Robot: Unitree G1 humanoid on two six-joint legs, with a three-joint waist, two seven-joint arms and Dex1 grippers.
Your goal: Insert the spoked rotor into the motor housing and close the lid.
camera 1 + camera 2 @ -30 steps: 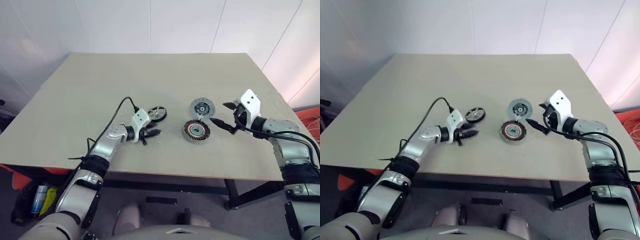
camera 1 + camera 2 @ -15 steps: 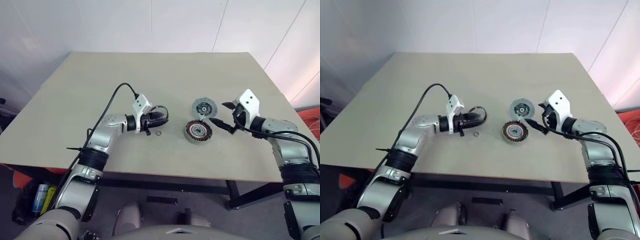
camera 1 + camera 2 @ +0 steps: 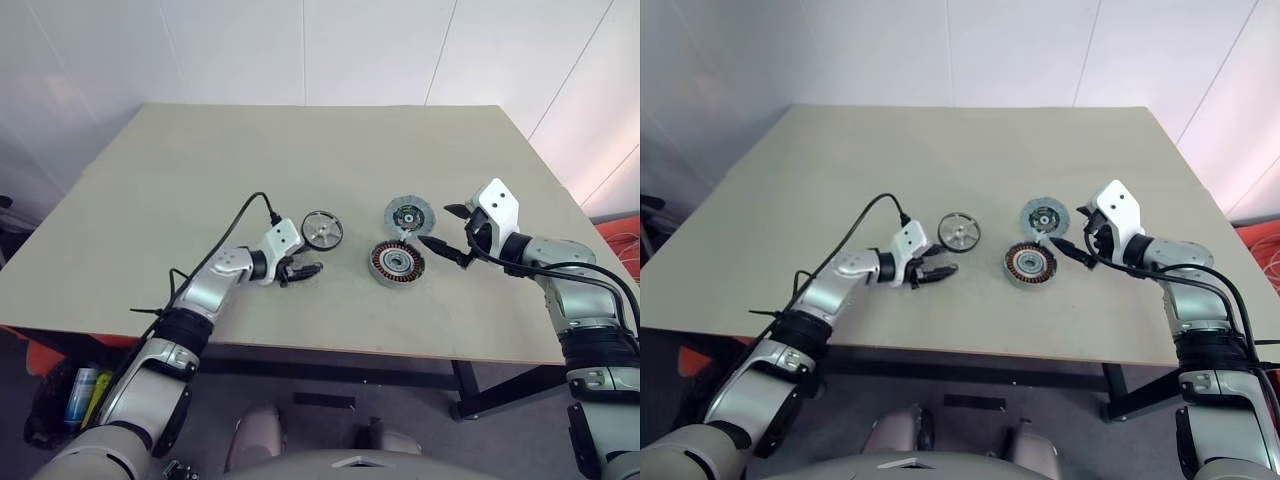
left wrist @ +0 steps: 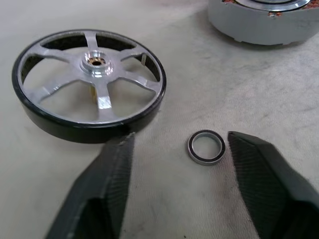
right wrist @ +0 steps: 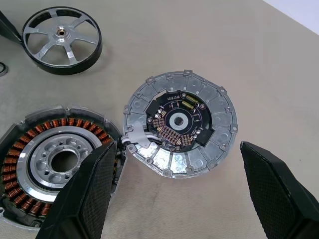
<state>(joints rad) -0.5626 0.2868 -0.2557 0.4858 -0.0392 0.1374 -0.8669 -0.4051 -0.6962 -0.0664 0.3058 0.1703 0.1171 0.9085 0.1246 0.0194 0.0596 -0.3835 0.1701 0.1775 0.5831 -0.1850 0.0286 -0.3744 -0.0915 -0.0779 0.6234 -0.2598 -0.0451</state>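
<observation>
Since half a second ago the left gripper (image 3: pixel 306 270) has let go of the spoked rotor (image 3: pixel 322 229), which then sat lifted between its fingers and now lies flat on the table (image 3: pixel 200 170); the arm has drawn back toward the robot's side of the rotor. Its fingers stand spread and empty, tips low over the table, with a small washer (image 4: pixel 206 147) lying between them in the left wrist view and the rotor rim just beside one fingertip. To the right, well apart from the rotor, the motor housing (image 3: pixel 397 262) sits with copper windings exposed and its silver centre vacant. The lid (image 3: pixel 407 214) lies touching the housing's far edge, its circuit side up, joined to it by short wires. Furthest right, the right gripper (image 3: pixel 441 231) hovers with fingers wide apart and holding nothing, one tip over the housing's rim, unchanged from the earlier frames. Judgement: nothing of the task is completed yet. The rotor must be re-grasped, carried to the housing and seated, then the lid turned over onto it.
</observation>
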